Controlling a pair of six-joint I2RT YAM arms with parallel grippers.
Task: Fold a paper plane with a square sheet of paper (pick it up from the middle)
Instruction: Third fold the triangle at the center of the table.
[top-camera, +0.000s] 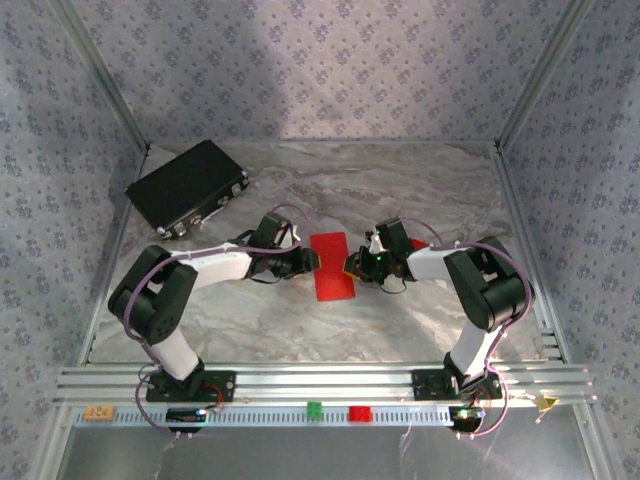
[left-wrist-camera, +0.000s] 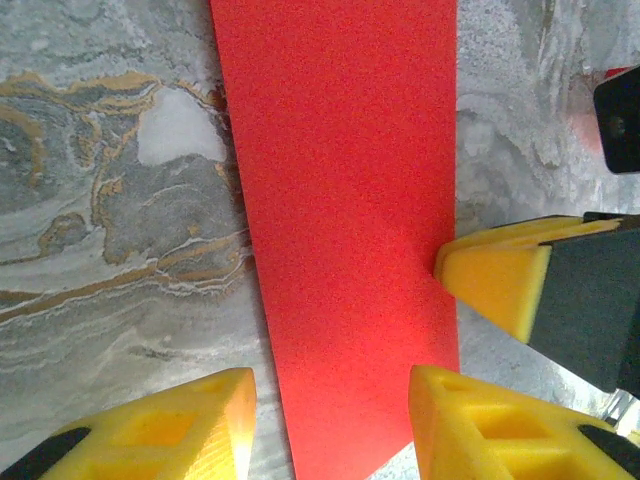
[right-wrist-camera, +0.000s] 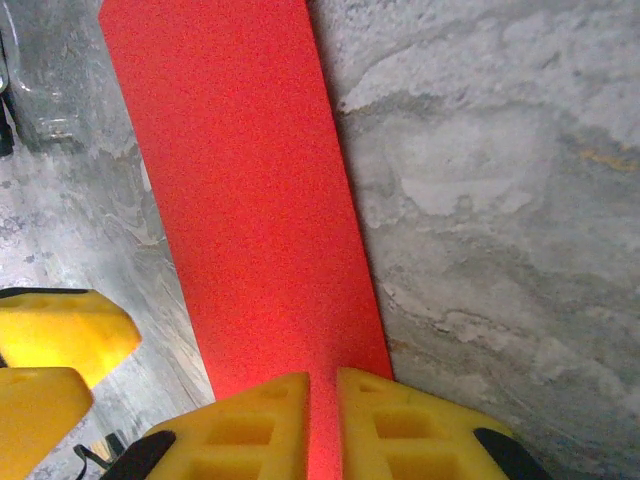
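- The square sheet of paper (top-camera: 332, 266) lies flat in the middle of the bench (top-camera: 400, 190), between the two arms. It reads as a narrow rectangle, so you are likely past the first half-fold.
- Its long axis runs from your side toward the far wall, with the far end leaning a little left. It has no pointed tip yet, so it points neither way.
- Your right tool (right-wrist-camera: 322, 385) is clenched on the strip's right long edge, with a thin red line of paper between the pads.
- Your left tool (left-wrist-camera: 332, 380) is released. Its jaws stand apart over the opposite long edge, and one finger overlaps the paper.
- To do this step well, keep the right pinch firm and low so the layers don't slide. Press the left finger down as an anchor before you lift or turn anything.
- Keep the two tools from bumping; they sit just beside each other across the strip.
- Line up the edges before creasing, since thin paper skews easily.
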